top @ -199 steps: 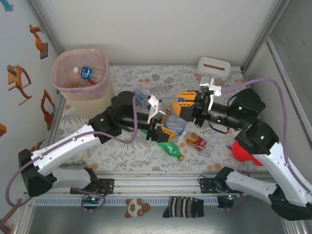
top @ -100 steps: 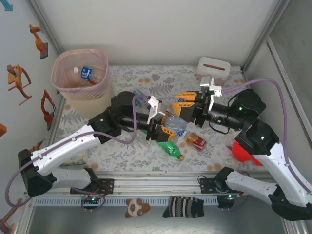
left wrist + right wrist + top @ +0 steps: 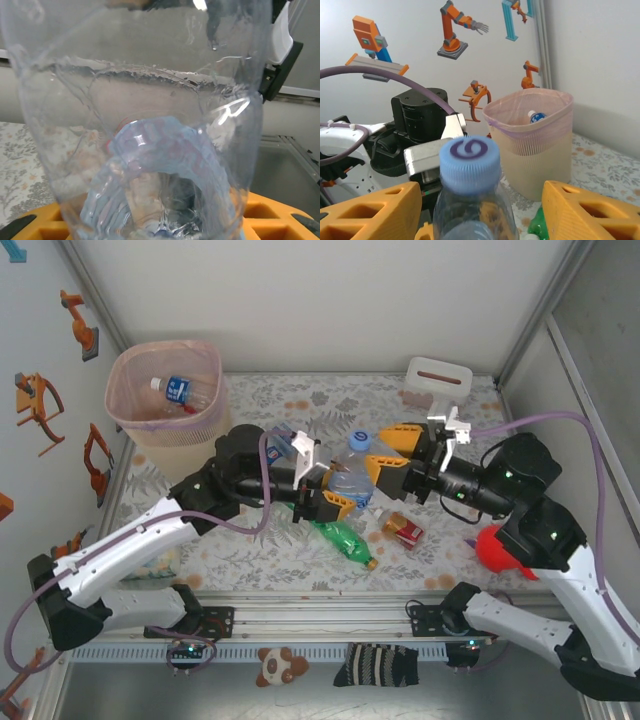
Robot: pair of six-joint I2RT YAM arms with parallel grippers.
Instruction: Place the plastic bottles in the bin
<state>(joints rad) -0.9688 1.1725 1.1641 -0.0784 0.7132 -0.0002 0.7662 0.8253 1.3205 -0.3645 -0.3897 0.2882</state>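
Clear bottle [image 3: 350, 476] (blue cap [image 3: 360, 440], pale-blue label) gripped by left jaws; right jaws spread, flanking cap.

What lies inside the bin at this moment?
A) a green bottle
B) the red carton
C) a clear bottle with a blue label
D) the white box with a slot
C: the top view looks down into the bin, and a clear bottle with a blue label lies inside it on its side.

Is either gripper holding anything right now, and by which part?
The left gripper holds the clear bottle by its lower end. The right gripper stands open around the capped top, not touching.
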